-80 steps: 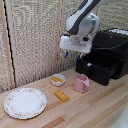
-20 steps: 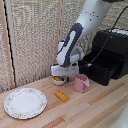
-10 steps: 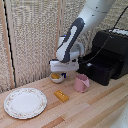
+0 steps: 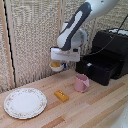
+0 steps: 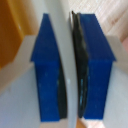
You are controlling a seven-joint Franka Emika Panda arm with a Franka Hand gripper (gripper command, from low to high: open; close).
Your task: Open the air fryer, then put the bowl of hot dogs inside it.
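At centre frame in the exterior view, the gripper (image 4: pixel 58 64) is clamped on the rim of the bowl (image 4: pixel 56 65) of hot dogs (image 4: pixel 54 64), held above the desk (image 4: pixel 95 107). Right of it stands the air fryer (image 4: pixel 106 55), drawer pulled out; a pink mug (image 4: pixel 81 83) sits below.

Black air fryer (image 4: pixel 109 57), pink mug (image 4: pixel 81 83), floral-rimmed white plate (image 4: pixel 25 103), blue fingers (image 5: pixel 49 70)
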